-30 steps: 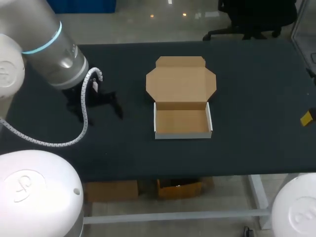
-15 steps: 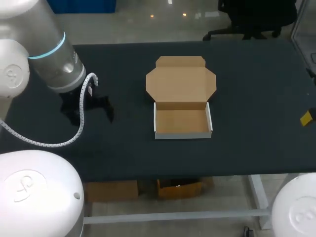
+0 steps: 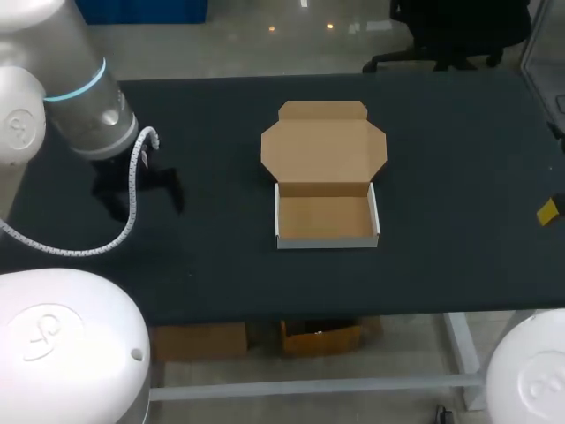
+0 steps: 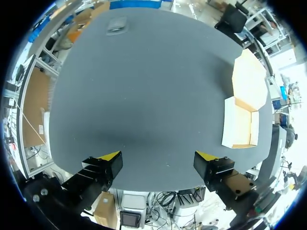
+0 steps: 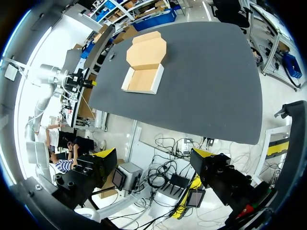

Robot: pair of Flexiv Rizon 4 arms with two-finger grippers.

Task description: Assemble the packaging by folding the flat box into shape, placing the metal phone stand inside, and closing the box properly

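The cardboard box [image 3: 327,177] stands in the middle of the table, its white-walled tray open and empty and its brown lid lying flat behind it. It also shows beside my left gripper in the left wrist view [image 4: 242,112] and far ahead in the right wrist view [image 5: 144,72]. My left gripper [image 3: 141,196] [image 4: 158,158] hangs open over bare table left of the box, with nothing between its fingers. A small grey object [image 4: 116,25], possibly the metal stand, lies near the table's far edge. My right gripper [image 5: 153,153] is open and off the table's right side; only a yellow tip [image 3: 548,211] shows in the head view.
The black table [image 3: 441,247] carries nothing else in view. My left arm's white cable [image 3: 115,234] loops low over the table's left part, and the arm hides the far left corner in the head view.
My left arm has drawn its gripper to the left, farther from the box. The box and the right arm have not moved.
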